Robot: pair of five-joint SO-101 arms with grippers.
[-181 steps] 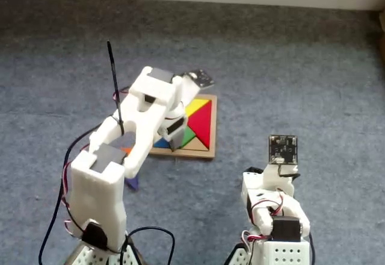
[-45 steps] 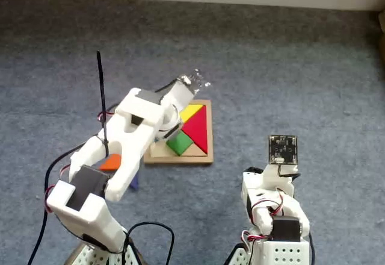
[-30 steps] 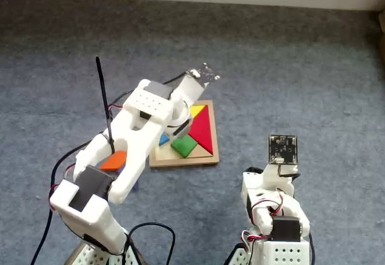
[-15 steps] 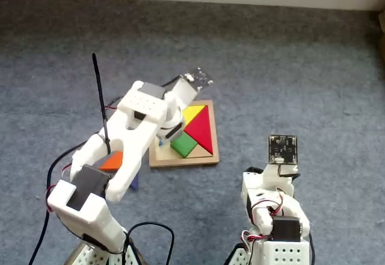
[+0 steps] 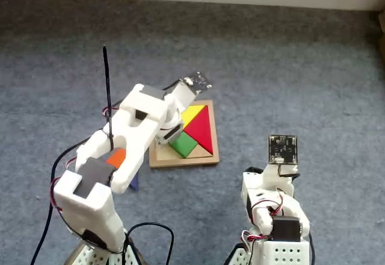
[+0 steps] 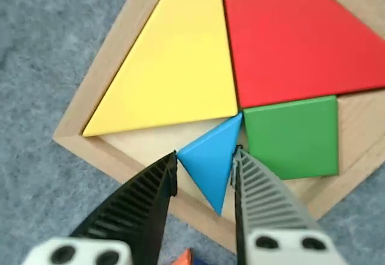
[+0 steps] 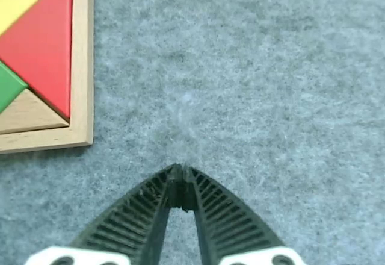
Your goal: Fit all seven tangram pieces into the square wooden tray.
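Triangle (blue) in left end effector

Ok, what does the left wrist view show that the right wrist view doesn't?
Left wrist view: the blue triangle held in the left gripper, its tip over the tray rim, and the tip of an orange piece outside the tray. Right wrist view: the right gripper, shut, over bare carpet, and a corner of the tray filled by a wooden triangle. Both: the tray with the red triangle, yellow triangle and green square seated in it.
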